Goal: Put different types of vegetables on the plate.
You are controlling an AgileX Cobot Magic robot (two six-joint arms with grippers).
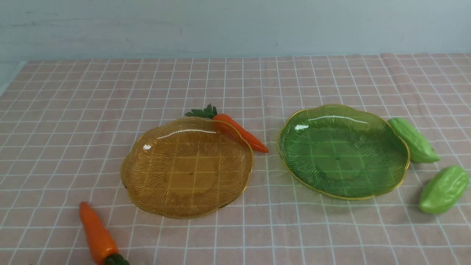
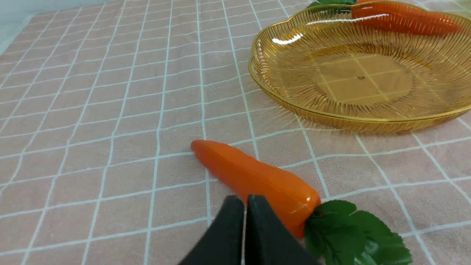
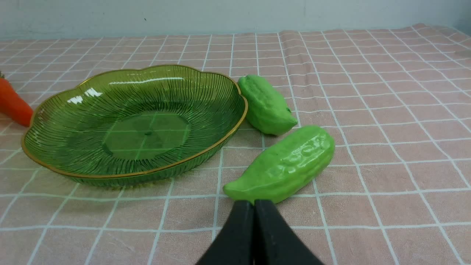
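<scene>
Two empty glass plates lie on the checked cloth: an amber plate (image 1: 147, 184) left of centre and a green plate (image 1: 294, 158) to its right. One carrot (image 1: 241, 132) lies against the amber plate's far rim, and another carrot (image 1: 96, 233) lies near the front left. Two green gourds (image 1: 414, 140) (image 1: 443, 189) lie right of the green plate. In the left wrist view my left gripper (image 2: 245, 198) is shut and empty, just short of the near carrot (image 2: 254, 178). In the right wrist view my right gripper (image 3: 254, 203) is shut and empty, just before the nearer gourd (image 3: 283, 165). Neither arm shows in the front view.
A pale wall (image 1: 235, 25) runs behind the table's far edge. The pink checked cloth (image 1: 73, 129) covers the whole table, with a fold ridge at the far right (image 3: 290, 48).
</scene>
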